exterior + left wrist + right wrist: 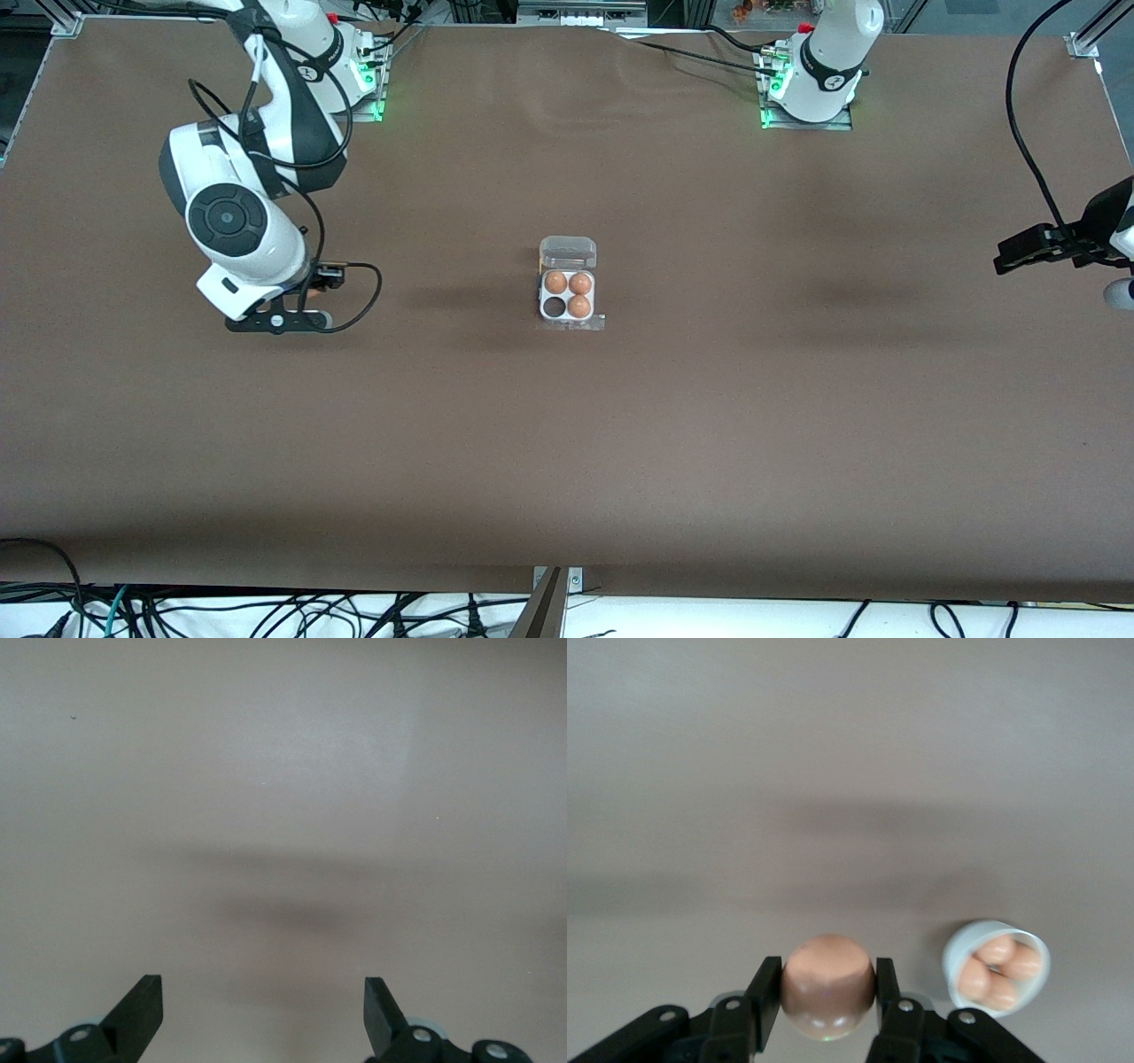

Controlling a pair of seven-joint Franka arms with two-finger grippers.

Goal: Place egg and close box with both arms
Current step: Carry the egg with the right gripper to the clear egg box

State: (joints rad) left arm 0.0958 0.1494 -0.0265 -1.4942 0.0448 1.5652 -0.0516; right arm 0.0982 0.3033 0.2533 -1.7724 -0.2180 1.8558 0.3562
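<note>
The box (567, 312) is a white four-cell tray in the middle of the table, with its clear lid (568, 252) open and hinged back toward the arms' bases. Three brown eggs (579, 283) sit in it; the cell (555, 307) nearer the front camera, toward the right arm's end, is empty. My right gripper (301, 297) is over the table toward the right arm's end and, in the right wrist view (828, 992), it is shut on a brown egg (828, 985). My left gripper (1019, 252) is open and empty over bare table at the left arm's end; it also shows in the left wrist view (263, 1010).
A round white bowl (997, 967) with several brown eggs stands on the table close to my right gripper; the right arm hides it in the front view. Black cables (354, 306) hang from the right arm. Brown table surface (567, 461) lies all round the box.
</note>
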